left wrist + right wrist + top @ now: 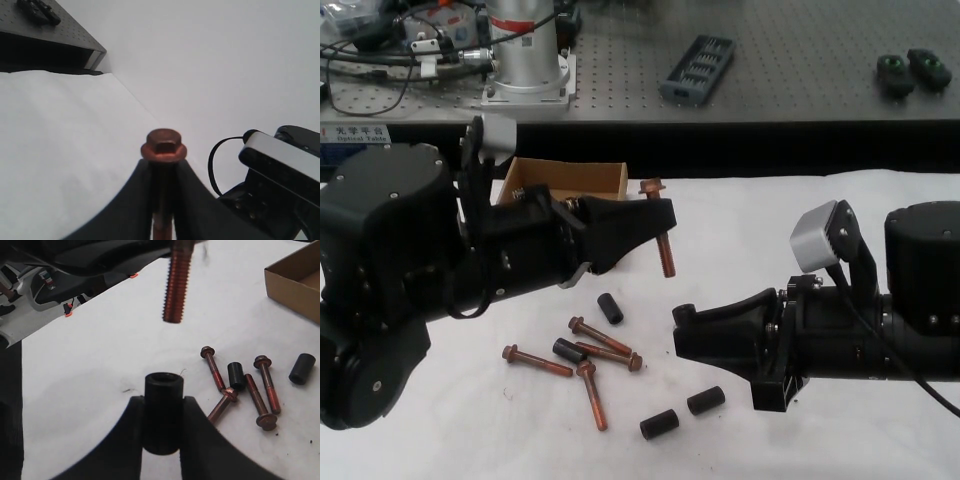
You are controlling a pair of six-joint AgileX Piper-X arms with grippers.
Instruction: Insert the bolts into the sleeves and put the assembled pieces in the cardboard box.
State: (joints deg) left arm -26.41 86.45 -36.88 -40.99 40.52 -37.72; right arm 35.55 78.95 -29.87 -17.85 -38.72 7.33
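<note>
Four loose copper-coloured flanged bolts point(537, 361) and four short black cylindrical sleeves point(611, 308) lie scattered on the white cloth point(740, 215) between the arms. An open brown cardboard box point(582, 176) stands behind the left arm. A fifth bolt point(665, 250) hangs upright, head up, with its threaded end above the held black sleeve point(163, 390) and apart from it. That sleeve's bore faces up. The left gripper point(163, 170) pinches the fifth bolt just under its head. The right gripper point(163, 407) is pressed against the held black sleeve's sides.
</note>
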